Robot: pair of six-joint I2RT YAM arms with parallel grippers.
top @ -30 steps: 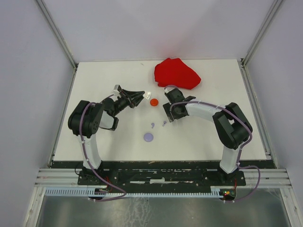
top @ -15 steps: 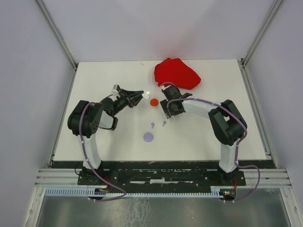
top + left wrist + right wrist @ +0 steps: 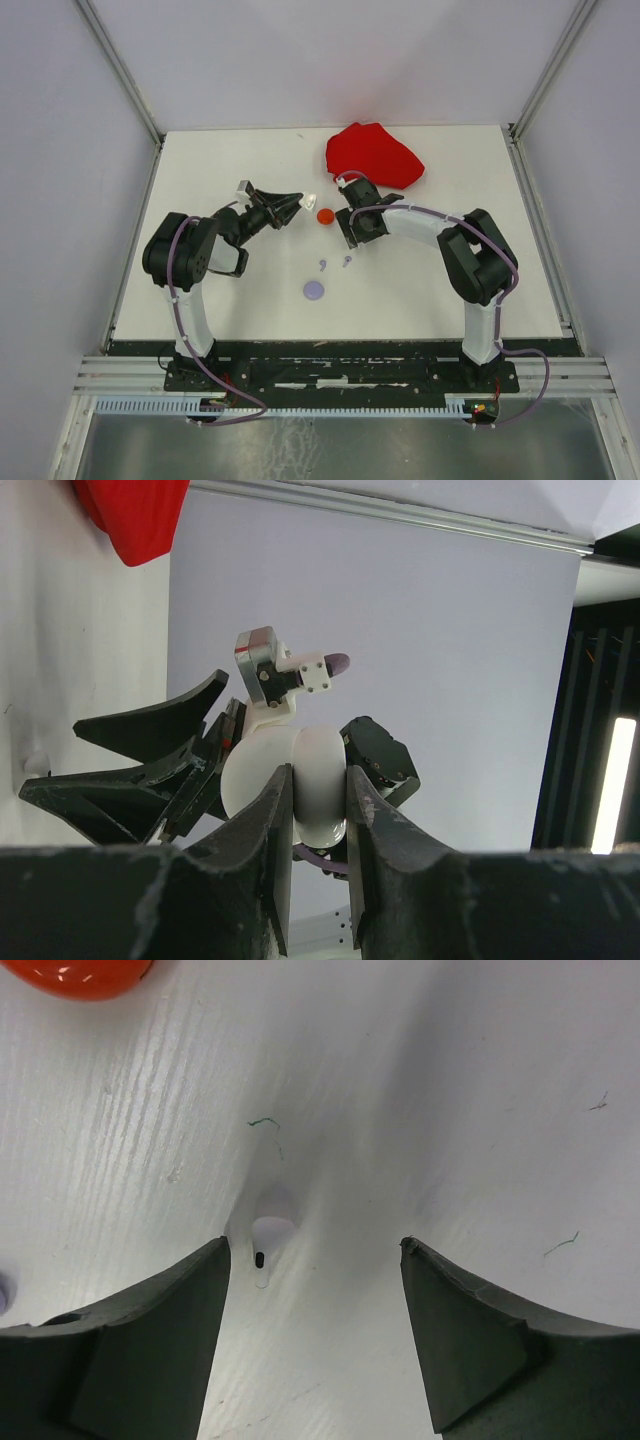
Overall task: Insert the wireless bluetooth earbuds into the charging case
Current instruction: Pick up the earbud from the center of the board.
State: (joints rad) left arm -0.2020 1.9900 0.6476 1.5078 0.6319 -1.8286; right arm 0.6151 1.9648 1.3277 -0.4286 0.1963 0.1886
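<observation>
A white earbud (image 3: 270, 1232) is lying between the right gripper's (image 3: 315, 1250) parted fingers (image 3: 150, 1340); the left gripper (image 3: 318, 780) is clamping a white piece (image 3: 311, 199). Two earbuds (image 3: 323, 265), one red case (image 3: 325, 215), one lilac case (image 3: 314, 290) are resting nearby

Count so far:
Round cases: 3, i.e. red case (image 3: 325, 215), lilac case (image 3: 314, 290), white case (image 3: 300, 790).
Earbuds visible: 3, i.e. lilac earbud (image 3: 322, 265), second lilac earbud (image 3: 346, 261), white earbud (image 3: 270, 1235).
Red cloth (image 3: 372, 155): 1.

Top camera overlooks the whole bench (image 3: 250, 170) from behind. Right wrist camera looks down closely, sharing the red charging case (image 3: 325, 216). Left wrist camera faces sideways.
</observation>
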